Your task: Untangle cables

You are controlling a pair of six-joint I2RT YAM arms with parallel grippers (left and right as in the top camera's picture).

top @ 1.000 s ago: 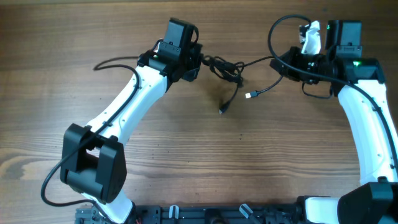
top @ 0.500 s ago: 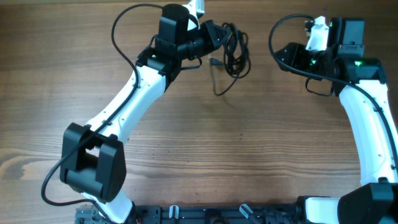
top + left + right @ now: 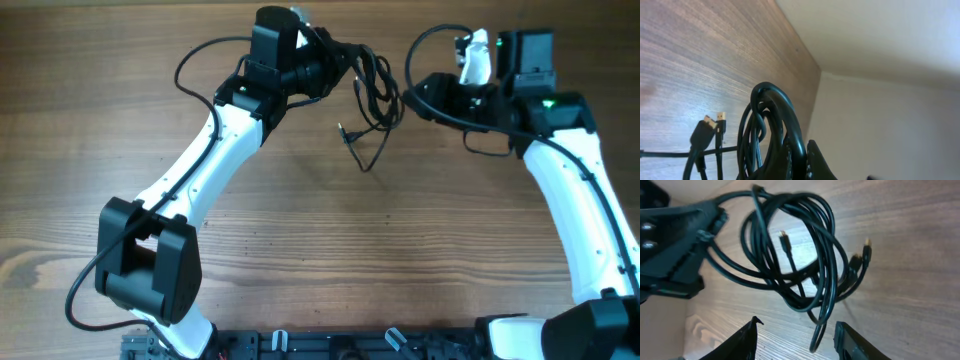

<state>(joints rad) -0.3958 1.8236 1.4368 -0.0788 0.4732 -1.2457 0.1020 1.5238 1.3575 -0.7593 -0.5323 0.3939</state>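
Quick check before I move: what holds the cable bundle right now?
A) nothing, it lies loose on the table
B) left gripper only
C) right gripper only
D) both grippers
B: the left gripper is clamped on the cables, while the right gripper is open, short of the loops.

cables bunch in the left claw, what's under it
Bare wooden table shows under and through the cables. The stretch inside the left claw is hidden by the claw itself.
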